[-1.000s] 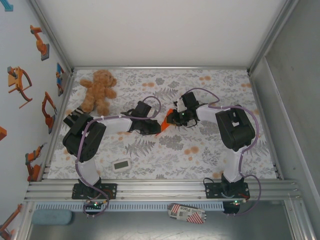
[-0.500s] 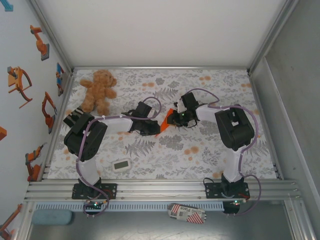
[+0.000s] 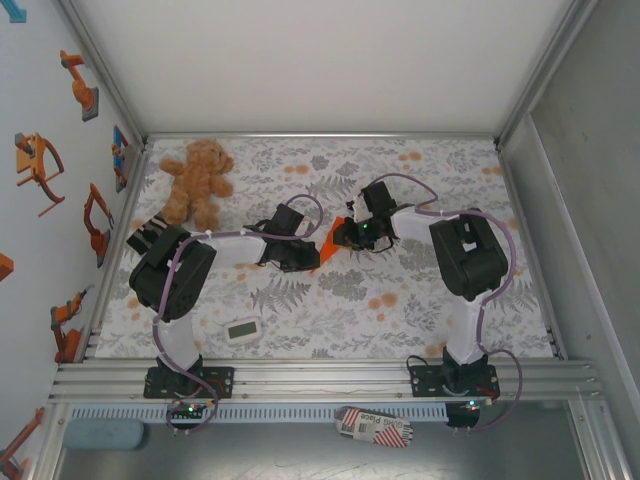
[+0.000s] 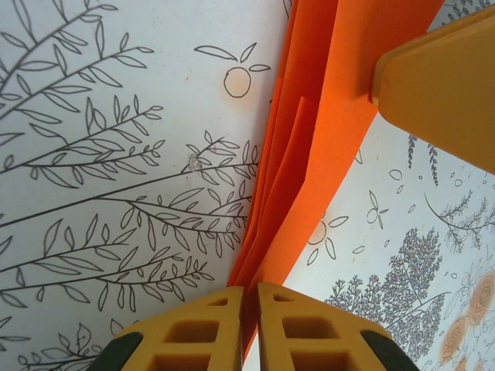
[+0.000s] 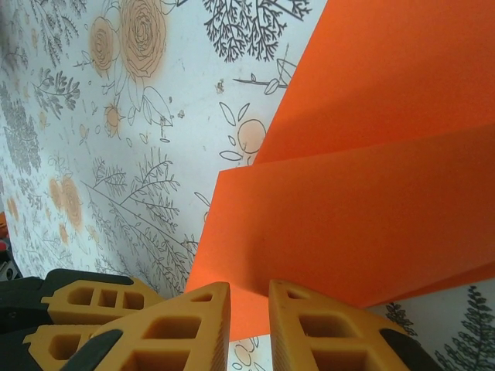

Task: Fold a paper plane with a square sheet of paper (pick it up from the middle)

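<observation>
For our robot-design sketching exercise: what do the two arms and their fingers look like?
Left arm and right arm: white links, bulky black joint housings, black bases, thin purple cables looped alongside. Fingers: orange-yellow, wedge-shaped, with hollow lattice cut-outs.

Two arms out there, left arm [image 3: 175, 275] and right arm [image 3: 465, 255], two grippers, left gripper [image 4: 250, 297] and right gripper [image 5: 249, 297], one orange paper [image 3: 335, 235], one bear [image 3: 197, 180], one timer [image 3: 242, 329], one packet [image 3: 373, 427], one blue pad [image 3: 105, 433], one table [image 3: 420, 300].
</observation>
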{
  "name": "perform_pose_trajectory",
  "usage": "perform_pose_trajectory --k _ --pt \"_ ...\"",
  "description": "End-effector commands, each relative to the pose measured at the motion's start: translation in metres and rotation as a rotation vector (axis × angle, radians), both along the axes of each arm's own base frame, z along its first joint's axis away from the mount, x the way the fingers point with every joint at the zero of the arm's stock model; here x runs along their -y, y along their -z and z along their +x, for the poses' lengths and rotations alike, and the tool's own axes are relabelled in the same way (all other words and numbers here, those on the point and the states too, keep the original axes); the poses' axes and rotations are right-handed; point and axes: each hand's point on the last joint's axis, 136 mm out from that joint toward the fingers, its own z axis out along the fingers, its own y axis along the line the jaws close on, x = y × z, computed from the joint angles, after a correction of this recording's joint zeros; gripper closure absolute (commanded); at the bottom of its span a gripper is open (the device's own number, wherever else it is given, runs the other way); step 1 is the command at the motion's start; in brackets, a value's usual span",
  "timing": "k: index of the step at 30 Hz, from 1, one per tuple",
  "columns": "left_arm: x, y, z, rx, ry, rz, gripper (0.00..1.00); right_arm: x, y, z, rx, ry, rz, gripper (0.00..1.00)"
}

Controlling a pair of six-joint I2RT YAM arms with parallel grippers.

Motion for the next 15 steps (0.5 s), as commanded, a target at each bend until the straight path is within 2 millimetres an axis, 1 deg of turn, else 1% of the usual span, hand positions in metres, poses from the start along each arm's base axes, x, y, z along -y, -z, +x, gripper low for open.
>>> perform_pose_trajectory --k 1,5,12,15 --pt "-0.009 0.014 -0.004 -0.029 -0.005 0.054 0.88 -0.008 -0.011 0.002 0.029 -0.037 0.03 0.8" --pt "-0.009 0.013 -0.003 -0.025 -0.007 0.055 0.88 -0.017 -0.014 -0.004 0.029 -0.066 0.05 0.8" --pt "-0.007 0.013 -0.002 -0.028 -0.018 0.046 0.88 -0.024 -0.01 -0.014 0.013 -0.078 0.059 0.8" --pt "-0.006 0.012 -0.001 -0.028 -0.021 0.039 0.88 -0.025 -0.007 -0.015 0.004 -0.081 0.058 0.81"
